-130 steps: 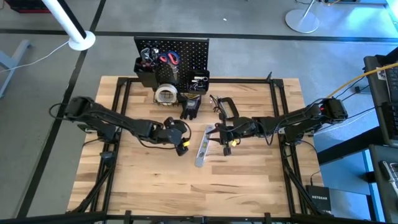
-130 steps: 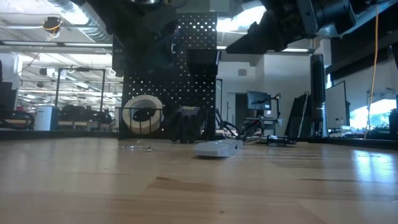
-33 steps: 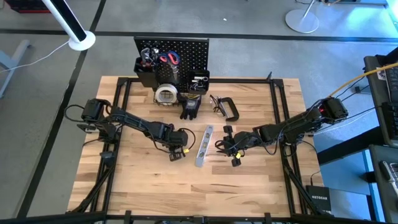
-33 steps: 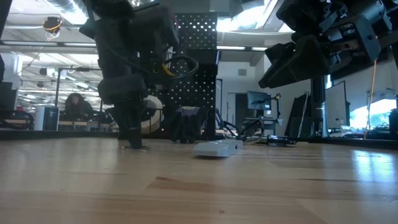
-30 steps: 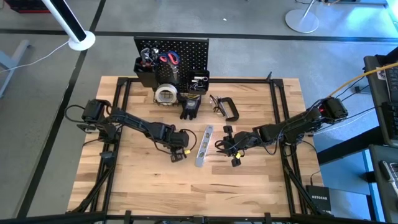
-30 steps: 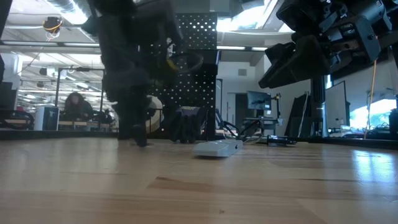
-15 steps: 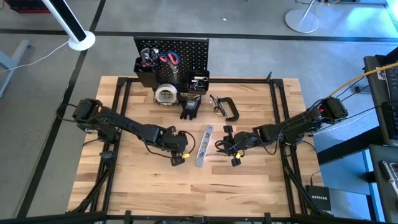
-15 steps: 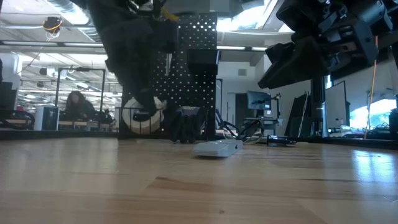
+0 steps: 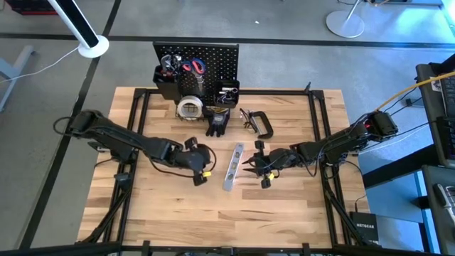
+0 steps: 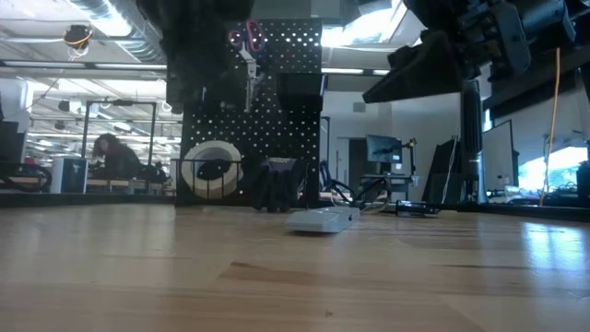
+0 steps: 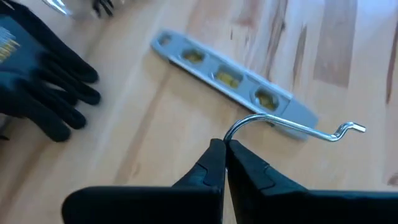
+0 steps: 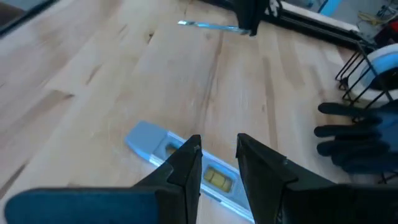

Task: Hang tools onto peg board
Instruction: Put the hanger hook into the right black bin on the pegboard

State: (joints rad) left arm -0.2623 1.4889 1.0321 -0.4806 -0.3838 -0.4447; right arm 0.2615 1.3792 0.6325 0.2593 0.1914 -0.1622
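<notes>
My left gripper (image 11: 225, 146) hangs above the table's middle (image 9: 200, 176), shut on a silver wire peg hook (image 11: 292, 127). The silver level bar (image 9: 232, 167) lies flat on the wood between both grippers. My right gripper (image 12: 219, 155) hovers open just right of the level bar (image 12: 214, 177), nothing between its fingers. The peg board (image 9: 206, 57) stands upright at the far edge, with scissors and pliers (image 9: 190, 67) on it. The tape roll (image 9: 189, 107), black gloves (image 9: 217, 122) and C-clamp (image 9: 261, 122) rest on the table before it. My left gripper pinches the hook's bent end (image 11: 231, 130) between its two fingertips. The fingers slant down from the table's left side. The hook's straight shank (image 11: 311, 129) juts out sideways past the tips, and the whole hook is lifted clear of the table.
Black frame rails (image 9: 138, 107) run along the table's left and right sides. The near half of the wooden table (image 9: 227, 213) shows bare boards. A person sits in the room beyond the table (image 10: 106, 157).
My left gripper has shut on the hook and lifted it clear of the wood. It has also tipped up toward level. My right gripper has tipped up a little in place.
</notes>
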